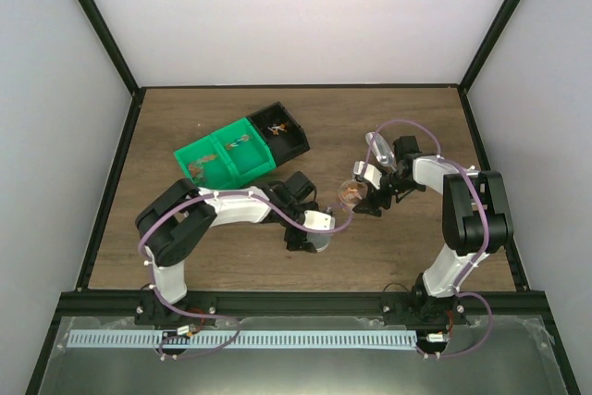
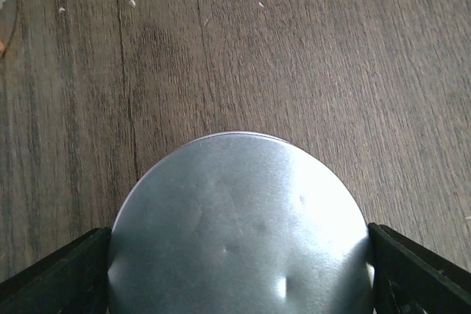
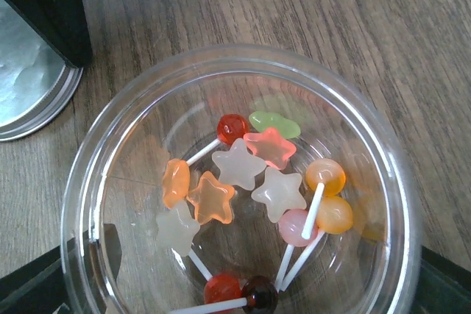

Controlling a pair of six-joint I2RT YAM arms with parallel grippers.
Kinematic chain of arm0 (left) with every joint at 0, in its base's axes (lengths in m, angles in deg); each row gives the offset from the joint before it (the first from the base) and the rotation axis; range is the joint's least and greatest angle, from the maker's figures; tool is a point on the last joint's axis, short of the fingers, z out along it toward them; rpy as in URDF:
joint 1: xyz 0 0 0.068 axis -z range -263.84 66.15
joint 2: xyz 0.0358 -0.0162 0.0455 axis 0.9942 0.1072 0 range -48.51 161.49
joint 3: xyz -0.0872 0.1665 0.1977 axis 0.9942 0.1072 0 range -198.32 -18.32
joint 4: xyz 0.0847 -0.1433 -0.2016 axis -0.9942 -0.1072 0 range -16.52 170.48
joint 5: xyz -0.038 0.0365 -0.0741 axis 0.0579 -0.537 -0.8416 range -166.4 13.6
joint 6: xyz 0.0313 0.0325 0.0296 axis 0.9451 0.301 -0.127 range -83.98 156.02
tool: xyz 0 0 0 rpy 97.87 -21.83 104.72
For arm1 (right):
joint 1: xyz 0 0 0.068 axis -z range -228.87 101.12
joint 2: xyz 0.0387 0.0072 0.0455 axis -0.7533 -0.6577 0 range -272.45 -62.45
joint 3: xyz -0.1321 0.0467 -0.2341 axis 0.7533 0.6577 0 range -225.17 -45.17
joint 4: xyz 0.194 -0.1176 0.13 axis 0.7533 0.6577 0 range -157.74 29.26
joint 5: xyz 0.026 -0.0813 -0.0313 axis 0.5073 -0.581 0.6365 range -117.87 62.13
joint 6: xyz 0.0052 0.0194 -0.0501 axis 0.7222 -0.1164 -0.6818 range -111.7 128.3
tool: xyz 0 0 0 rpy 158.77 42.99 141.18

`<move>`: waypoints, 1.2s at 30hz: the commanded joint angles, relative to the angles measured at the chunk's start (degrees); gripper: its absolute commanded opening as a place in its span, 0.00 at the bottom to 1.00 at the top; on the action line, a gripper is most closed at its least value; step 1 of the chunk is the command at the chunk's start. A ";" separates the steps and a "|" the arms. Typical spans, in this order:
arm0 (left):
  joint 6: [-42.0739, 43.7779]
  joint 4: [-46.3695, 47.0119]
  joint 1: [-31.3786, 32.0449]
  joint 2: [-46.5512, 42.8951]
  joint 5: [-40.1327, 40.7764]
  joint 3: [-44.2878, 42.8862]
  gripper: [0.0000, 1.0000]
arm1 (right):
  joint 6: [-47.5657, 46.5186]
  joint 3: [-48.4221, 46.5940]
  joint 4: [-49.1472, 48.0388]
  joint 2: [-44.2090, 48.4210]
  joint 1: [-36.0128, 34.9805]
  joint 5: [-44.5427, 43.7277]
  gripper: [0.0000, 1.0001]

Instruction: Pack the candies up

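The candies are star-shaped sweets and small lollipops in orange, red, white, pink and green. They lie in a clear round jar. My right gripper is closing on the jar, with a finger at each lower side. In the top view the right gripper is at the jar on the table. My left gripper is shut on a round grey lid just above the wood. In the top view the left gripper is just left of the jar. The lid's edge shows in the right wrist view.
A green bin and a black bin stand at the back left of the table, each with a few small sweets inside. Black frame posts and white walls surround the wooden table.
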 commanded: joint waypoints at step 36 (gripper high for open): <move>-0.08 -23.78 -24.68 -31.88 -1.70 10.41 0.89 | 20.79 -5.58 -10.28 -5.55 -34.76 0.62 0.89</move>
